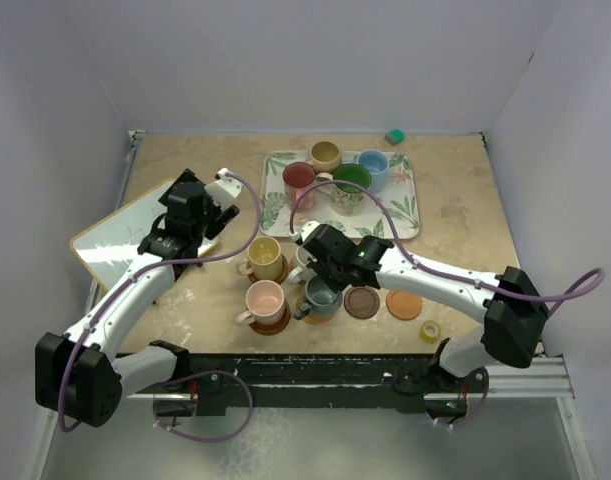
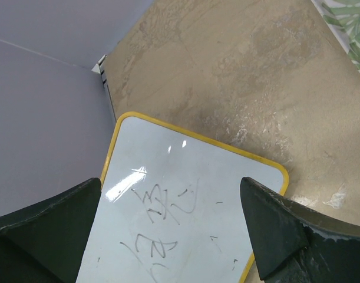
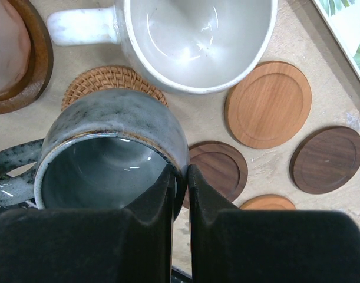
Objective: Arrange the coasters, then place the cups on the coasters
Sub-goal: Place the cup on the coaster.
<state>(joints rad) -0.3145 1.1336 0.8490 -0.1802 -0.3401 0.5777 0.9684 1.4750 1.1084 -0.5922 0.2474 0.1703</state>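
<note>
eight cups (image 1: pixel 325 155), at least seven coasters (image 1: pixel 362 302), one leaf-print tray (image 1: pixel 405 212), one whiteboard (image 1: pixel 110 240), one tape roll (image 1: pixel 430 330), one green block (image 1: pixel 394 136)

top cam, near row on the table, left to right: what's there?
pink cup → grey cup → dark brown coaster → orange coaster → yellow tape roll

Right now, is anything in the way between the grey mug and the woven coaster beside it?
Nothing visible lies between them. The right end effector grips the speckled grey ceramic mug over the round orange woven coaster. The white ceramic mug crowds its far edge.
</note>
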